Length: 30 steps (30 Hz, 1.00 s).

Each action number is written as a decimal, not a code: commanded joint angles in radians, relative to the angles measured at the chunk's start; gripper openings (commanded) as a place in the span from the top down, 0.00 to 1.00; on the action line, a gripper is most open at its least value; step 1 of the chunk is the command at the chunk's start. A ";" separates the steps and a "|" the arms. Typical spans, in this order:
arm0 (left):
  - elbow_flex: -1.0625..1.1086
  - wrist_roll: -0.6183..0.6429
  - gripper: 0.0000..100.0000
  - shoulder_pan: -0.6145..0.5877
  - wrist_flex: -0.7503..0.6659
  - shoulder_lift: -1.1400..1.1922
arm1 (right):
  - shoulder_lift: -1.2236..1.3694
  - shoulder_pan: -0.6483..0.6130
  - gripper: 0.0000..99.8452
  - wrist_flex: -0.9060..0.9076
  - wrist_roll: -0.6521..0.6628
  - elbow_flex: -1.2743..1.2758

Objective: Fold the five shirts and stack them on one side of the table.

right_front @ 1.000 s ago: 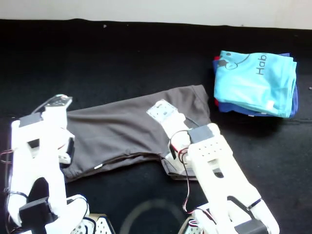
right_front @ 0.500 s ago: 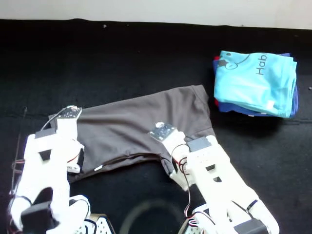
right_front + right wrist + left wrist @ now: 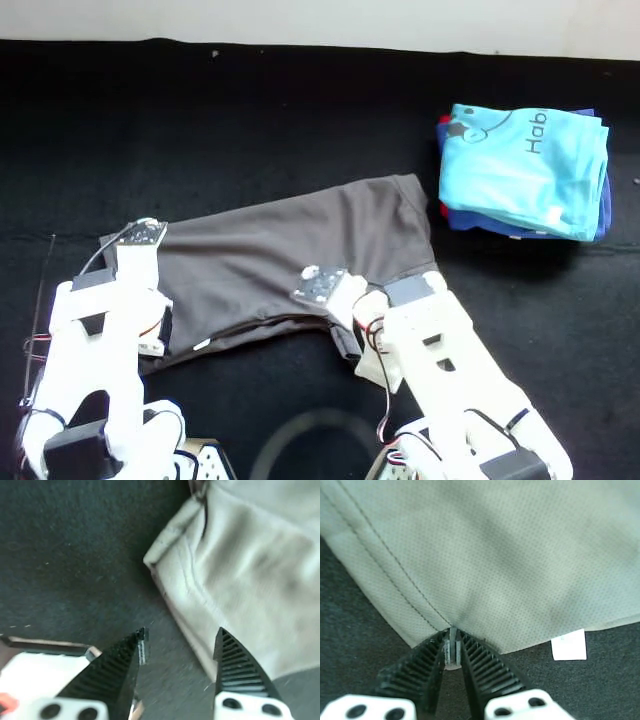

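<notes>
The white left arm (image 3: 97, 340) covers the near left corner of the flat grey knit shirt (image 3: 270, 255), and the white right arm (image 3: 440, 350) hides its near right fold. Toward the far right edge of the black table (image 3: 250, 120), a folded turquoise shirt (image 3: 525, 160) buries a blue shirt (image 3: 603, 205) and a red sliver (image 3: 443, 210), so I can't count what lies beneath. The print on the small white hem tag (image 3: 568, 644) is too small to read.

Overhead looks down — wrist views hug shirt (image 3: 510, 555).
</notes>
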 commanded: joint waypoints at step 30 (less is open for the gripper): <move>0.016 0.005 0.99 0.016 -0.015 0.004 | 0.002 0.202 0.99 -0.275 0.104 -0.050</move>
